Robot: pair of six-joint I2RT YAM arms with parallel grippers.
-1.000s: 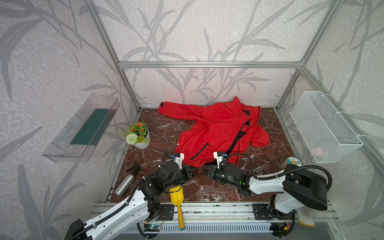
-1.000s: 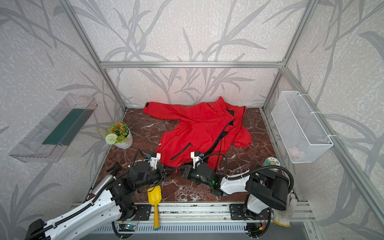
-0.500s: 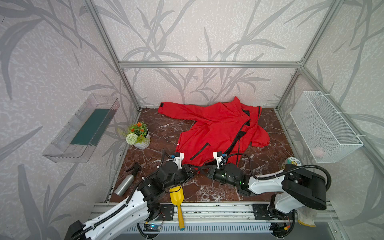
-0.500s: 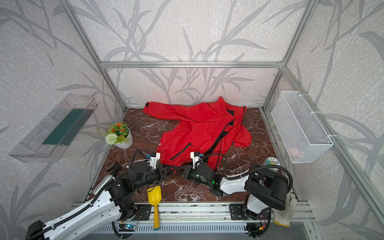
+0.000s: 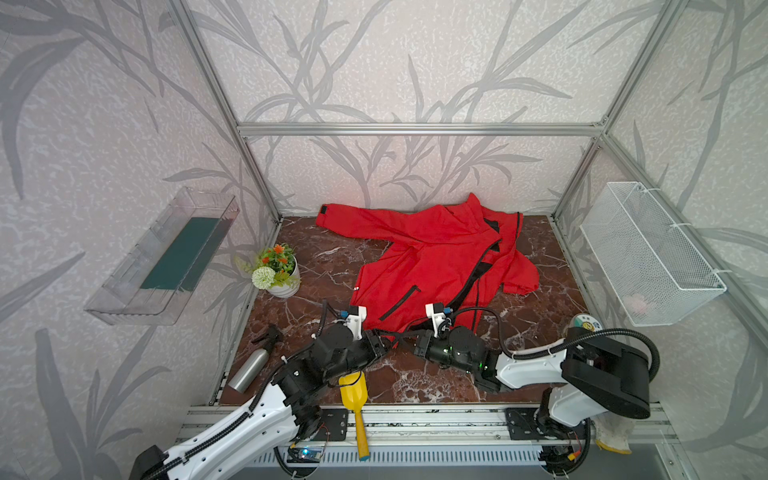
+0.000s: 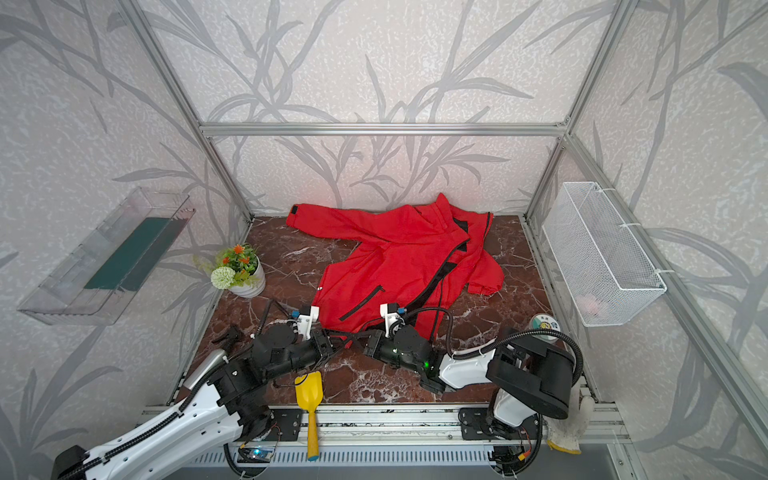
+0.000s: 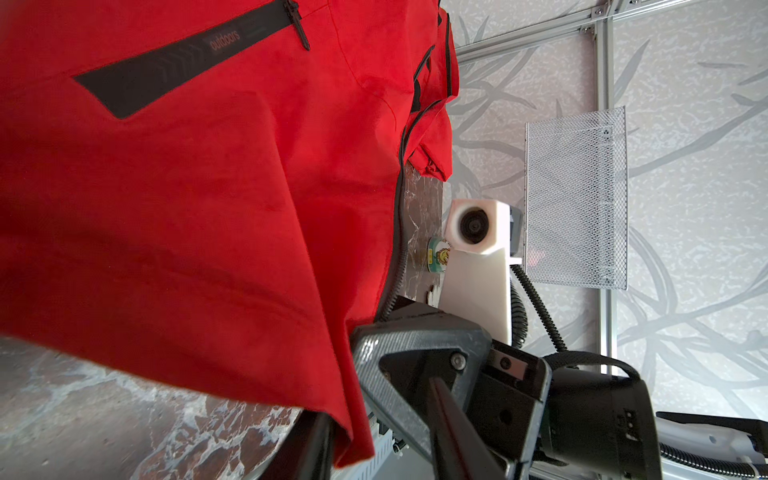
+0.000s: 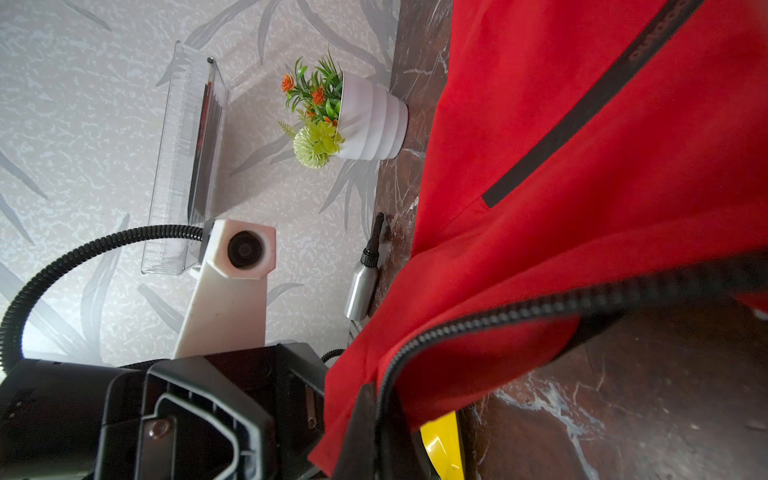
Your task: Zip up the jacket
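On the marble table [image 5: 536, 320] the jacket [image 5: 432, 257] sprawls from centre toward one o'clock, hem at six. My right gripper [image 5: 411, 344] is clamped on that hem beside the zipper [image 8: 540, 307] — my left gripper [image 5: 384, 343] has its jaws apart around the hem's corner.

Robot lab cell: aluminium frame [image 5: 415, 129], leaf-print wall panels [image 5: 374, 62], marble-look tabletop [image 5: 332, 257], arm mounting rail [image 5: 415, 420].

Flower pot [image 5: 286, 287], spray bottle [image 5: 248, 369] along left wall; yellow scoop [image 5: 352, 390] front; mesh basket [image 5: 648, 257] right wall
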